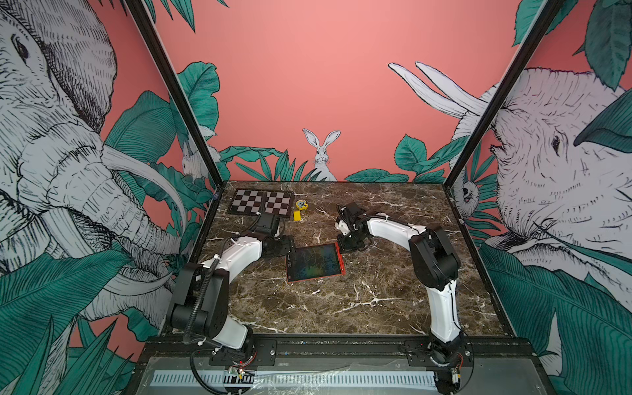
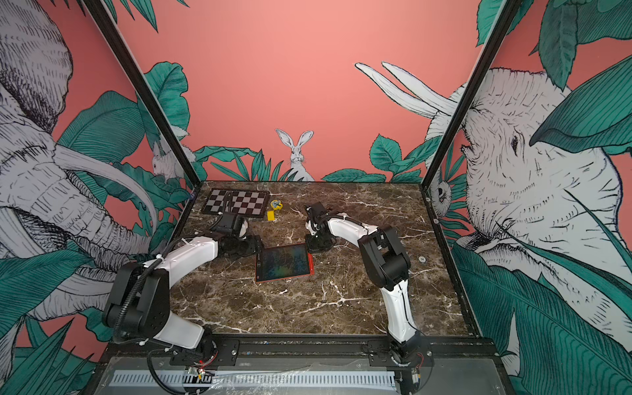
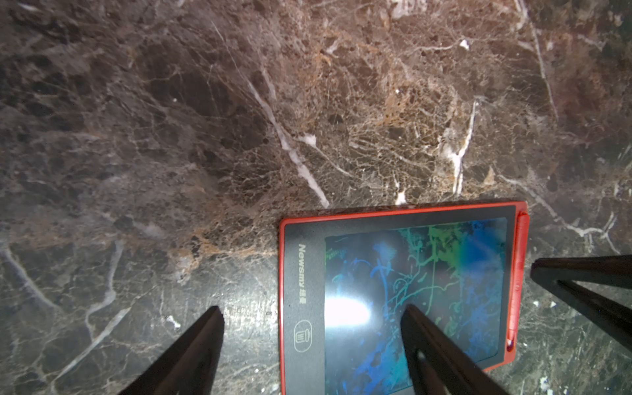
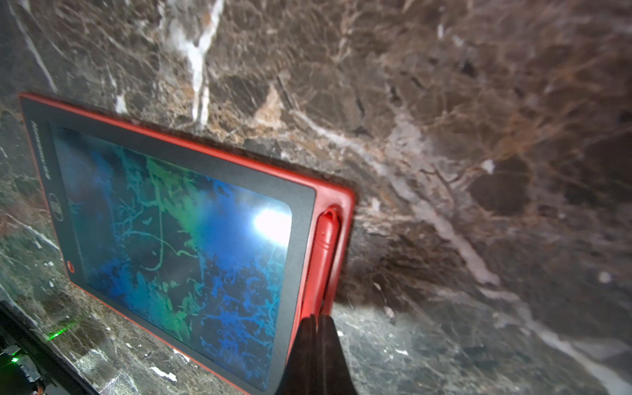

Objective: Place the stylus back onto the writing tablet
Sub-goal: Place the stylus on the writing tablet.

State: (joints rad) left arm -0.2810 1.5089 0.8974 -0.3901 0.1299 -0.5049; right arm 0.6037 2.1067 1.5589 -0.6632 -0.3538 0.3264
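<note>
Now, stylus (image 4: 326,236) in groove, writing tablet (image 4: 171,219) flat

The dark marbled tabletop (image 1: 376,294) bore the writing tablet (image 1: 314,262) flat near its middle. Far back left lay a chequered board (image 1: 261,201), with a round yellow object (image 1: 301,204) and a small yellow block (image 1: 296,215) just beside it.

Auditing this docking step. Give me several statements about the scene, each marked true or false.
The stylus lies in the writing tablet's side groove. True.
The right end effector is wide open. False: its jaws are shut at the stylus's end.
The chequered board lies under the tablet. False: it lies well apart from it.
The left end effector's jaws stand apart, one finger over the tablet. True.
</note>
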